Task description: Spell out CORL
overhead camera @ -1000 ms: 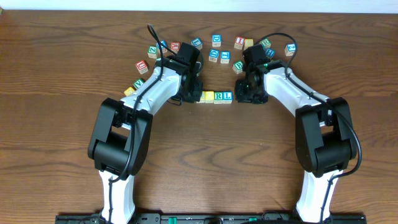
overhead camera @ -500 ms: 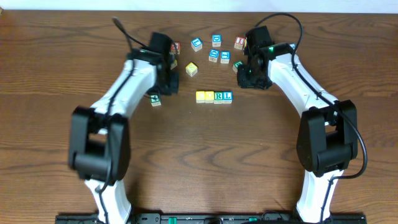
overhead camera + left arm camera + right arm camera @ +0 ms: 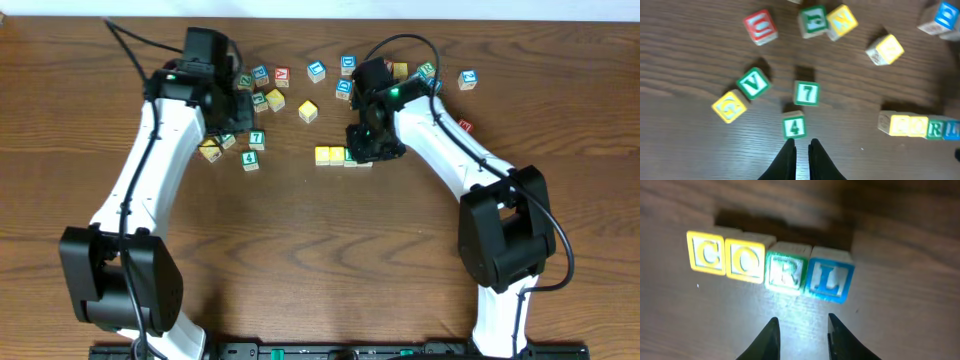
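Overhead view, read with both wrist views. Four letter cubes lie side by side, touching, in one straight row (image 3: 335,155) near the middle of the table (image 3: 320,260). The right wrist view reads them from left to right as a yellow C cube (image 3: 706,254), a yellow O cube (image 3: 746,260), a green R cube (image 3: 785,272) and a blue L cube (image 3: 829,279). The word appears complete, so the task is judged finished or at a last check.

The right gripper (image 3: 801,322) hangs over the R and L end of the row. Its fingers are slightly apart with nothing between them, a gap too narrow to straddle a cube should the line need straightening.

The left gripper (image 3: 801,144) is well apart on the left, with its fingers pressed almost together and pinching nothing. It points at a loose scatter of spare cubes: a green 4 cube (image 3: 794,126) just ahead of its tips, a green 7 cube (image 3: 806,93) beyond that, and a green V cube (image 3: 754,83) and a yellow G cube (image 3: 729,106) to one side. Standing off there leaves the row safe from a stray knock. The spare cubes lie clear of the word, so none can be misread as a fifth letter.
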